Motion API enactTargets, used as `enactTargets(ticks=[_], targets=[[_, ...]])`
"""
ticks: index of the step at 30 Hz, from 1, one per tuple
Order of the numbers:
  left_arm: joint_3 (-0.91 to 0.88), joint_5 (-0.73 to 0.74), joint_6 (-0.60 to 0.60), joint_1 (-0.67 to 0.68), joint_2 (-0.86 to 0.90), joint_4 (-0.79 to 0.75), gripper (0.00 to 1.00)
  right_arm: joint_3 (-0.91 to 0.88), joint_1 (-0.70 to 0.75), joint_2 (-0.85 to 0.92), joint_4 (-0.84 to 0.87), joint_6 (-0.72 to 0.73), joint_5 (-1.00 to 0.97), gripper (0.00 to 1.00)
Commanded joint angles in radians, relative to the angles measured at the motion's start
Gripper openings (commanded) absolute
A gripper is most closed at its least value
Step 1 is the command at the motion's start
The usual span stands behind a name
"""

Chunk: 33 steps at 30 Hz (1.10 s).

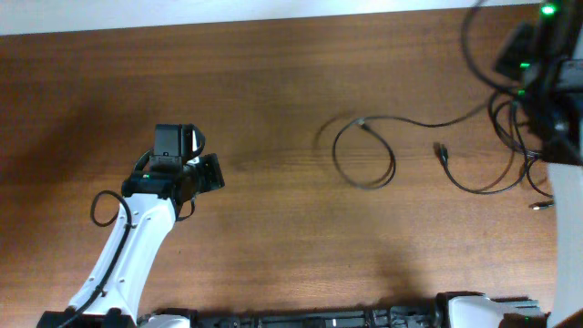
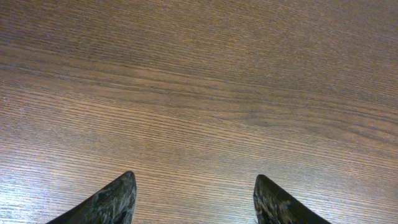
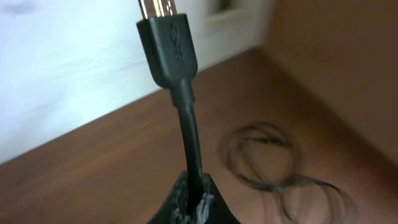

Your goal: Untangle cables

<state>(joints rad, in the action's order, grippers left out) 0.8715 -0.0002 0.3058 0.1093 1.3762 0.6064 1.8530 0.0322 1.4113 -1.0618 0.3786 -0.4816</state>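
Although the left gripper point(image 2: 194, 180) shows only the two dark tips of its fingers point(image 2: 109, 202) at the bottom edge of its wrist view, they plainly stand wide apart. Nothing lies between them, and only bare wood grain is ahead. From overhead the left arm point(image 1: 127, 246) is cut off at the bottom edge, and the line of its jaws cannot be made out under the black wrist block.

Well to the right of those jaws, a looped cable point(image 1: 364, 157) lies flat on the table point(image 1: 273, 73), one tail running off toward the right arm point(image 1: 537, 64). Further right, a second cable point(image 1: 483, 187) curves away from its small plug point(image 1: 441, 151). The right arm is crowded into the top corner and cut off, its jaws hidden there among thick wires.

In its wrist view the right gripper point(image 3: 193, 200) is pinched on a black cord point(image 3: 189, 134) just below a large plug point(image 3: 168, 43). This plug stands upright above the jaws, its metal tip cut by the top edge. Whether this cord is the loop's tail cannot be told. Beyond the jaws to the right, blurred coils point(image 3: 261, 155) lie on the wood.

The table is brown with fine grain, and a pale wall point(image 1: 182, 14) borders its far edge.
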Motion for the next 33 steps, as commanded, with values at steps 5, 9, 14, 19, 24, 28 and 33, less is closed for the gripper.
enactTargets(ticks=[5, 9, 14, 19, 24, 28, 33], targets=[[0.0, 0.004, -0.008, 0.0, -0.013, 0.0, 0.61, -0.003, 0.461, 0.032, -0.219, 0.375, -0.04, 0.04], [0.0, 0.004, -0.008, 0.0, -0.013, 0.002, 0.61, -0.003, 0.566, 0.138, -0.259, 0.375, 0.12, 0.04], [0.0, 0.004, -0.008, 0.0, -0.013, 0.001, 0.61, -0.003, 0.564, 0.235, -0.271, 0.37, 0.195, 0.83], [0.0, 0.004, -0.008, 0.0, -0.013, 0.0, 0.62, -0.003, 0.562, 0.291, -0.278, 0.166, 0.49, 0.86], [0.0, 0.004, -0.008, 0.0, -0.013, -0.002, 0.63, -0.005, 0.482, 0.297, -0.353, 0.089, 0.558, 0.89], [0.0, 0.151, -0.009, 0.0, -0.013, -0.092, 0.67, -0.007, 0.303, 0.298, -0.341, -0.045, 0.562, 0.99], [0.0, 0.311, -0.117, 0.053, -0.013, -0.355, 0.72, -0.007, -0.006, 0.302, -0.291, -0.304, 0.56, 0.99]])
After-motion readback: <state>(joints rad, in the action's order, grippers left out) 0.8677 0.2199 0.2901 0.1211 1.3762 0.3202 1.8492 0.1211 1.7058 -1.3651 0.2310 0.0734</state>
